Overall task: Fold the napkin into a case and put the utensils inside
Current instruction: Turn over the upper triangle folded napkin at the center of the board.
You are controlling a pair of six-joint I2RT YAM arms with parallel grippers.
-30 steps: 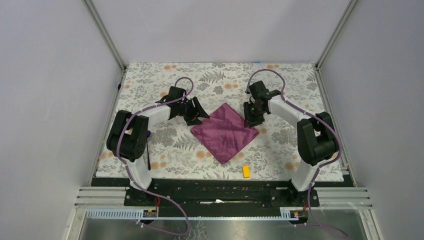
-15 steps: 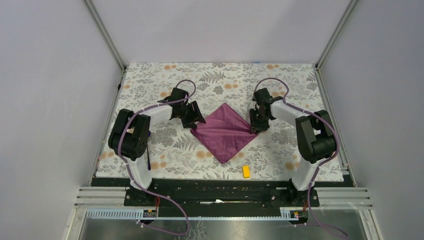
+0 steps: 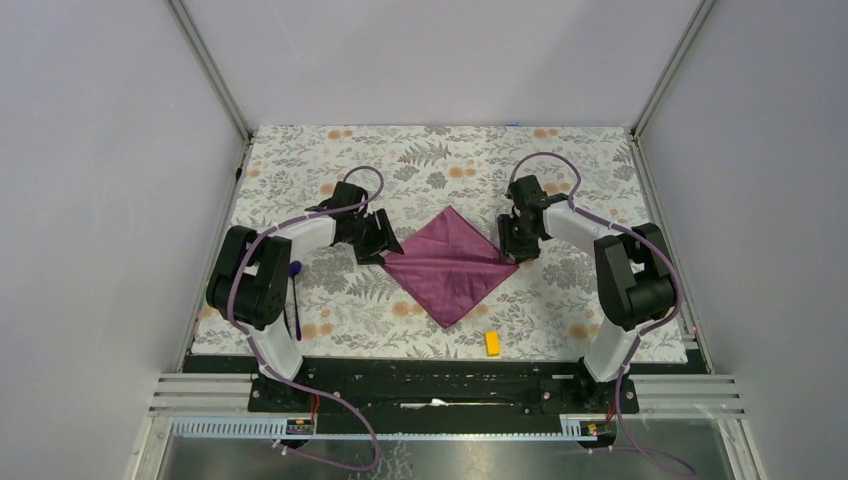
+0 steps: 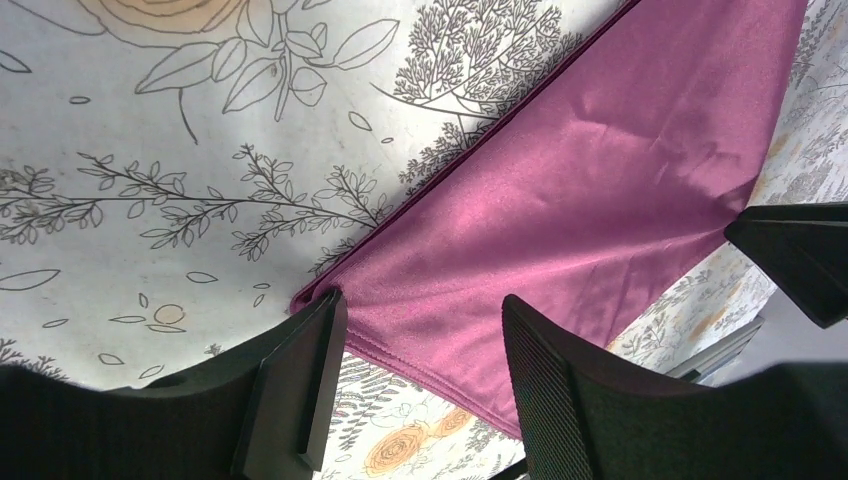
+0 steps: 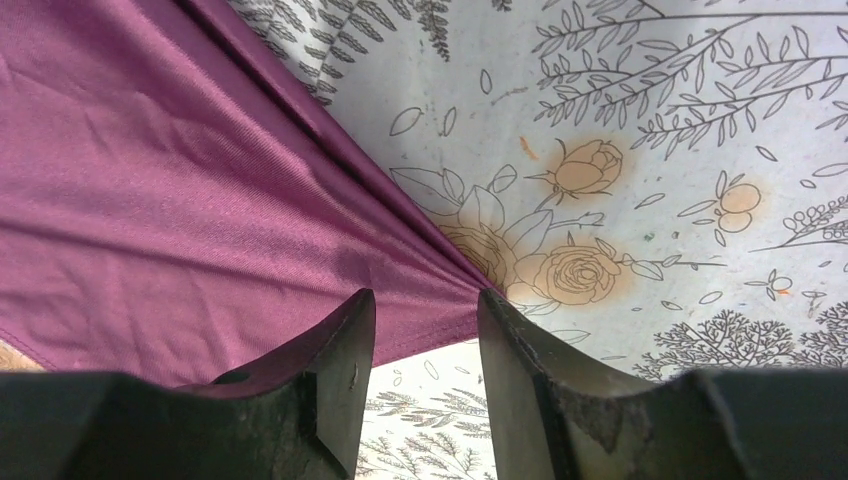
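The plum-purple napkin (image 3: 447, 265) lies flat as a diamond on the flowered mat, with a faint crease across its middle; no case is in view. My left gripper (image 3: 380, 243) is low at its left corner. In the left wrist view the left gripper (image 4: 425, 305) is open, and the napkin (image 4: 600, 190) corner lies between the fingertips. My right gripper (image 3: 516, 246) is at the right corner. The right wrist view shows the right gripper (image 5: 425, 298) open astride the bunched tip of the napkin (image 5: 180, 200). Two dark purple utensils lie beside the left arm's base.
A small yellow block (image 3: 492, 343) lies near the mat's front edge, below the napkin. The flowered mat (image 3: 440, 160) covers the table between grey walls. A black rail (image 3: 440, 375) with both arm bases runs along the near edge.
Both grippers have come down to the napkin's side corners, the right one shifting slightly right. Both have opened a little. The napkin now looks drawn flatter.
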